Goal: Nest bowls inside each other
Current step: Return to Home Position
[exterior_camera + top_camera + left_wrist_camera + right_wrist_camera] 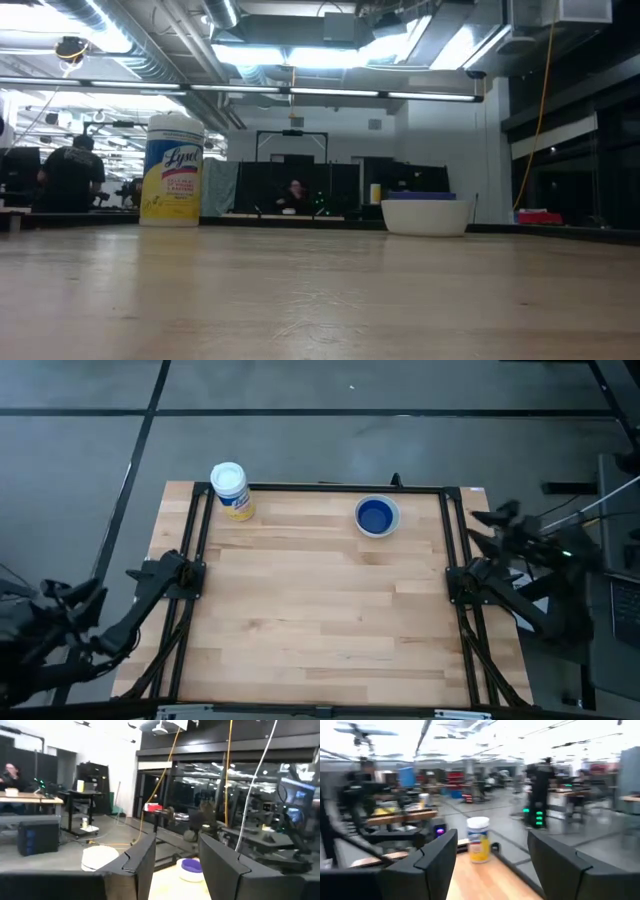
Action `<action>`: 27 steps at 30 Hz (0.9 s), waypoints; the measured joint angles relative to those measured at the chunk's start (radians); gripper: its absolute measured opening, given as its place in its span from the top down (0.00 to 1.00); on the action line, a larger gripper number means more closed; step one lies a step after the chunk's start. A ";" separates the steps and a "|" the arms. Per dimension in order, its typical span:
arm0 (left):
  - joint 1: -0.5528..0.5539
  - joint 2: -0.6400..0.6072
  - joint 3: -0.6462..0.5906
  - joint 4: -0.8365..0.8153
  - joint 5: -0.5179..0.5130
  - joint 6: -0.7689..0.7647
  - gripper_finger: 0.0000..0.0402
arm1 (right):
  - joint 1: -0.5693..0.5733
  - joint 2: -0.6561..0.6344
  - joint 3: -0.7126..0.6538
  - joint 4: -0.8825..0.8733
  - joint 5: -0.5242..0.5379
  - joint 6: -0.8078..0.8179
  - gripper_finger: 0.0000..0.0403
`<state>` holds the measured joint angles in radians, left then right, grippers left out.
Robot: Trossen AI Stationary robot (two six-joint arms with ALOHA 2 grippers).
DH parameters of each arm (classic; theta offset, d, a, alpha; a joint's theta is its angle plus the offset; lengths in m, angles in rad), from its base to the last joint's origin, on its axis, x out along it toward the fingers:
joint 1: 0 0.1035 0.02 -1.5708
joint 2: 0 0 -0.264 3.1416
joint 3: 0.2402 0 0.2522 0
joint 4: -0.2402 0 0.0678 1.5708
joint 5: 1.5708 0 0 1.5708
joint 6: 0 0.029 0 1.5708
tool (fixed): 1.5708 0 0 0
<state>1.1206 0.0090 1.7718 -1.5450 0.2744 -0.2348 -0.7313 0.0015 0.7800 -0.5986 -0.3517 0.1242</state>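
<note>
A white bowl point(377, 516) stands on its base at the table's far side, right of the middle, with a dark blue bowl point(376, 515) nested inside it. In the low view the blue rim point(420, 196) shows just above the white bowl point(427, 216). No other bowl colour shows. My left gripper point(177, 847) is open and holds nothing. Its arm point(70, 615) is beyond the table's left edge, near the front, and the gripper faces the bowls point(191, 869). My right gripper point(492, 842) is also open and holds nothing. Its arm point(510, 530) is beyond the table's right edge.
A white-lidded jar with a yellow label point(230, 490) stands at the table's far left, also in the low view point(172, 170) and the right wrist view point(478, 840). Black frame rails point(190, 570) run along both side edges. People sit at desks in the room behind.
</note>
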 joint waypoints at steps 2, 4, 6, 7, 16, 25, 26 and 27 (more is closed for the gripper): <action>0.028 -0.004 -0.061 0.065 0.024 0.045 0.64 | 0.000 -0.002 -0.102 0.151 -0.057 0.018 0.40; 0.054 -0.004 -0.144 0.116 0.063 0.081 0.64 | 0.000 -0.002 -0.206 0.334 -0.086 0.032 0.40; 0.087 -0.004 -0.246 0.194 0.126 0.100 0.64 | 0.000 -0.002 -0.308 0.450 -0.086 0.066 0.40; 0.106 -0.003 -0.297 0.245 0.151 0.109 0.64 | 0.000 -0.001 -0.356 0.504 -0.084 0.084 0.40; 0.198 -0.005 -0.654 0.510 0.273 0.189 0.64 | 0.007 -0.001 -0.563 0.688 -0.078 0.135 0.36; 0.197 -0.005 -1.023 1.011 0.338 0.121 0.64 | 0.007 -0.001 -0.565 0.656 -0.075 0.078 0.32; 0.197 -0.005 -1.067 1.094 0.339 0.105 0.64 | 0.007 -0.001 -0.565 0.648 -0.075 0.076 0.31; 0.197 -0.005 -1.109 1.164 0.338 0.096 0.64 | 0.006 -0.001 -0.565 0.638 -0.075 0.070 0.31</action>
<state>1.3178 0.0036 0.6625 -0.3809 0.6127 -0.1392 -0.7248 0.0007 0.2150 0.0399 -0.4268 0.1940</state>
